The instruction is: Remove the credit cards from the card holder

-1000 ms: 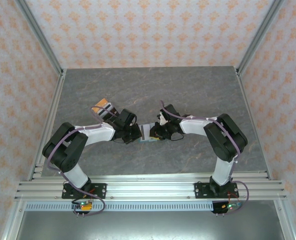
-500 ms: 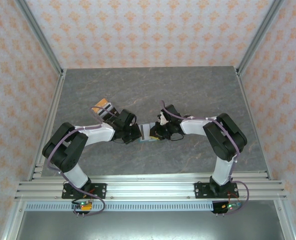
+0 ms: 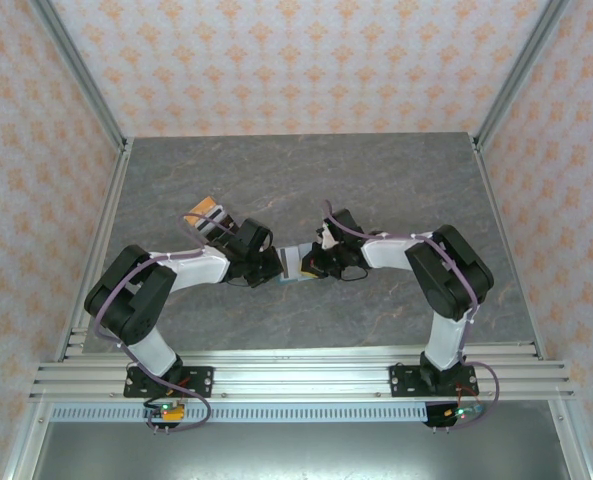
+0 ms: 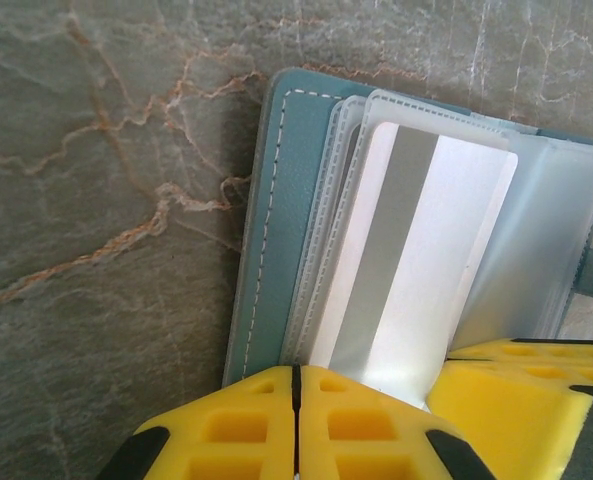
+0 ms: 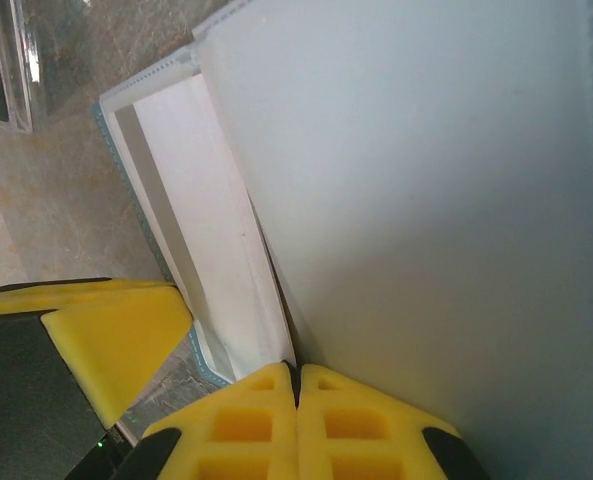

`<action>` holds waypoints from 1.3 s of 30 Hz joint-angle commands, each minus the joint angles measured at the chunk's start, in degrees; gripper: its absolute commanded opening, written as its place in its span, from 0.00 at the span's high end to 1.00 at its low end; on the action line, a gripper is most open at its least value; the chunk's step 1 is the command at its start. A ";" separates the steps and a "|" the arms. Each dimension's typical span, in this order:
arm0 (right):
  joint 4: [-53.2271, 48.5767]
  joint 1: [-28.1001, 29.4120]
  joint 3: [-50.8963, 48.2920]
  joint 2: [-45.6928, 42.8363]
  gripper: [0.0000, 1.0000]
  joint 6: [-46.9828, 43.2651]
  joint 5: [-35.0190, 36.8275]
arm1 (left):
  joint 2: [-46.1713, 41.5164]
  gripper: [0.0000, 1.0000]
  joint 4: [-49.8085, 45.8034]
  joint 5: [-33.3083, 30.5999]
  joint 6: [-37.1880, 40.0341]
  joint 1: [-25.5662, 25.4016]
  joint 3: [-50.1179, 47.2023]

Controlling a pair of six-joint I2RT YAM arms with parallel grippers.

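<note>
The grey-white card [image 4: 416, 270] lies twelve-to-six in the card holder [image 4: 276, 220], its end by the left pincer [image 4: 296, 378], pressed together at six o'clock; the right pincer [image 5: 296, 375] pinches the card holder.

Both arms are folded inward, with forearms stretched toward each other. The left gripper [image 3: 273, 268] and right gripper [image 3: 312, 264] are set nearly tip to tip, each with its pads [image 4: 246, 425] pressed together.

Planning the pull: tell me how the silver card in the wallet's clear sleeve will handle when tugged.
The silver card looks flat and straight-edged, so probably stiff. Its glossy face likely slips easily. The clear sleeve around it looks soft, so it may drag along.
</note>
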 commanded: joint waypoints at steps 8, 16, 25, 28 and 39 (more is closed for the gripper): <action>-1.02 -1.26 -2.72 -4.14 1.00 -3.19 5.29 | -0.10 0.92 -6.32 -3.06 1.64 -0.59 -0.19; -2.18 -1.37 -3.47 -5.55 1.00 -3.71 6.94 | -1.14 0.92 -7.08 -2.82 2.42 -0.59 0.84; -2.00 -1.33 -2.27 -5.04 1.00 -3.82 5.07 | -4.86 0.91 -3.98 -0.31 2.96 -0.69 3.26; -2.01 -1.40 -1.93 -4.94 1.00 -3.80 5.21 | -3.00 0.91 -2.04 0.21 2.05 -0.71 3.38; 4.10 -1.34 -2.83 -6.07 0.87 -1.49 1.12 | 3.71 0.95 -2.81 0.39 2.05 -0.71 5.08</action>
